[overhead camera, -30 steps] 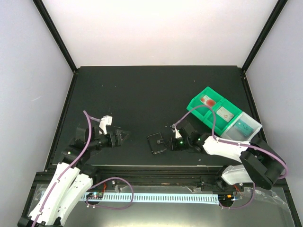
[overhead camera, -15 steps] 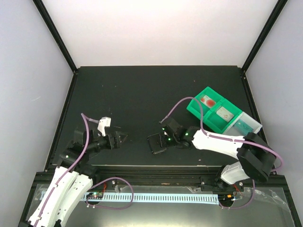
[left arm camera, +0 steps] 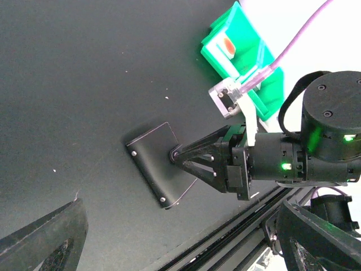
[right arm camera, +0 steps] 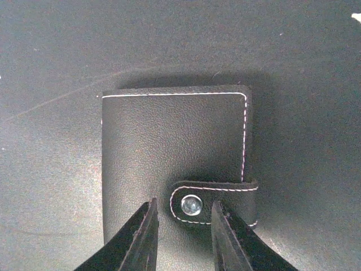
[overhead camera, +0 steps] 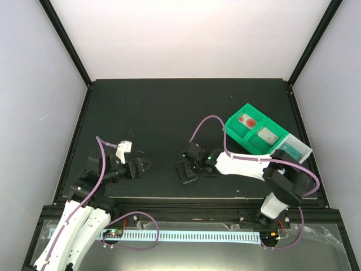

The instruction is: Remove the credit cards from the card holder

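near the 6 o'clock edge of the table (overhead camera: 141,113) lies the card holder (overhead camera: 186,171), snapped shut, light and floppy-looking. right gripper (right arm camera: 184,204), half-open and empty, straddles its snap tab (right arm camera: 225,195), the likely pinch spot; left gripper (overhead camera: 145,164) gapes empty.

1. Table (overhead camera: 169,113): flat black matte top, scattered with pale specks and faint scuffs.
2. Compartment tray (overhead camera: 230,125): bright green body with a clear section at its right end, set at an angle near the table's right edge.
3. Enclosure walls (overhead camera: 186,34): plain white panels at the back and on both sides.
4. Corner posts (overhead camera: 65,39): black bars slanting up from the table's far corners.
5. Slotted strip (overhead camera: 186,236): white, comb-like, lying along the near edge below the table.
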Available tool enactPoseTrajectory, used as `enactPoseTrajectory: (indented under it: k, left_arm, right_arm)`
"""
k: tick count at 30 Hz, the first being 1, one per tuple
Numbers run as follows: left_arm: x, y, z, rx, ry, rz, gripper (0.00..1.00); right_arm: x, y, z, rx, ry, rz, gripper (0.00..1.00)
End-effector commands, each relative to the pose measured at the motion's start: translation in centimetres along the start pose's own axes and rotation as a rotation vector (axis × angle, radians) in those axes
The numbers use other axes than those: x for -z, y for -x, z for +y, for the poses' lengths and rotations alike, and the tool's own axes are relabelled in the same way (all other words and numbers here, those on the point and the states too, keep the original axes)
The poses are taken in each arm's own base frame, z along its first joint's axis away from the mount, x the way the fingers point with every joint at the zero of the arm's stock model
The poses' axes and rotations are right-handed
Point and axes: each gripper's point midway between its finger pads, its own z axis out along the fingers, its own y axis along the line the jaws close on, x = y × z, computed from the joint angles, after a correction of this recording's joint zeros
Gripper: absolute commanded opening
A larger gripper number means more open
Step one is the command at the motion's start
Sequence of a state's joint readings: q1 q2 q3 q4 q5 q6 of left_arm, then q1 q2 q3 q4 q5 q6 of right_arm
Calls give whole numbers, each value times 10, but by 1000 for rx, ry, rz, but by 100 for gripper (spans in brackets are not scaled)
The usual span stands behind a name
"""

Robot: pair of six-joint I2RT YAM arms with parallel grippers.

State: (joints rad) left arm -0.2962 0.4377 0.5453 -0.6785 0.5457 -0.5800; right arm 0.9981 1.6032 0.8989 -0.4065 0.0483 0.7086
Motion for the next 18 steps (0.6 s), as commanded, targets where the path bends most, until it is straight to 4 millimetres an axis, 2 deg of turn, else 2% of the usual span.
enactPoseTrajectory:
  k: [1,18]
  left_arm:
    - [2,-2,0,-4,2,0,93]
    - [2,-3,1,5,4,0,93]
  right_arm:
    - [-5,2,0,37,-45,-4,27]
    - [-12,-3,-18,117,-242,-1,29]
